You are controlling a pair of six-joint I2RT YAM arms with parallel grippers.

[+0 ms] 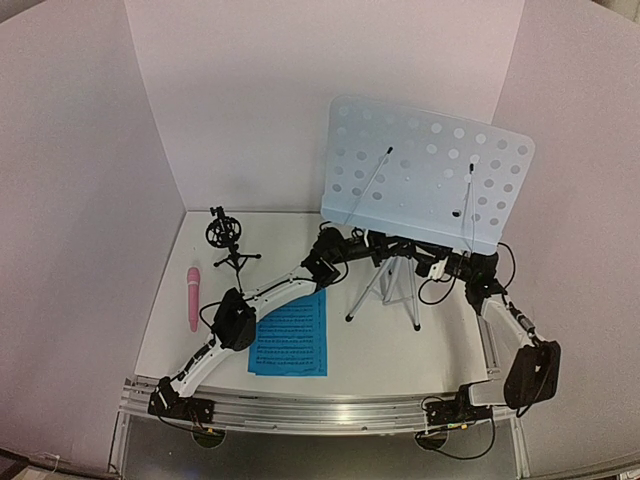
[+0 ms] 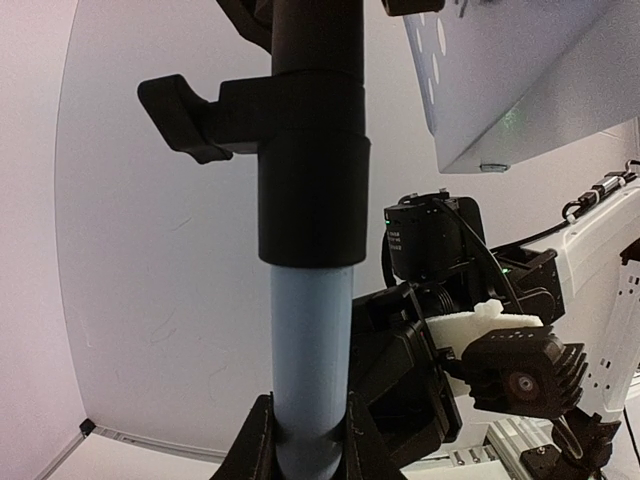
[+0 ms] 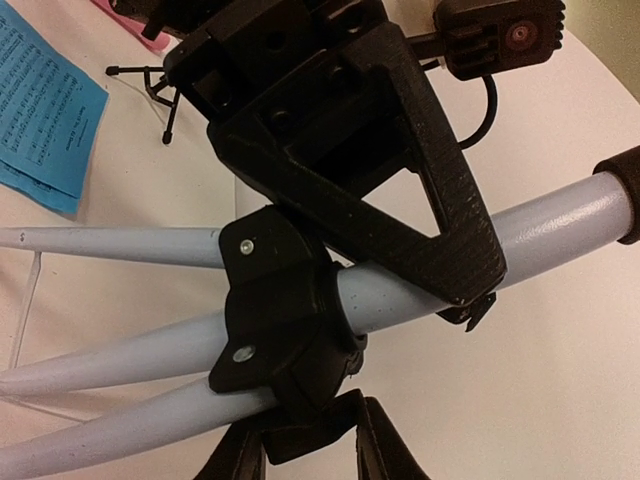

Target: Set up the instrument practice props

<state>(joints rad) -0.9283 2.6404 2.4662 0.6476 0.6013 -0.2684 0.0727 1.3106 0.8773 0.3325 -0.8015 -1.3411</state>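
Left tool [image 2: 308, 440] clamped on music stand [image 1: 420, 185] pole; right tool [image 3: 315, 450] pinches tripod hub below. Both arms stretched forward, meeting under desk. Stand upright, table [image 1: 400, 350] back right.

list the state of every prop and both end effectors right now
pale-blue perforated music stand with silver tripod legs: upright, legs spread, no pages on it
two blue sheet-music pages: stacked flat on the table
pink stick microphone: lying flat, unmounted
small black tripod mic mount: standing, empty
left end effector: shut on the stand's pole
right end effector: shut on the stand's leg hub
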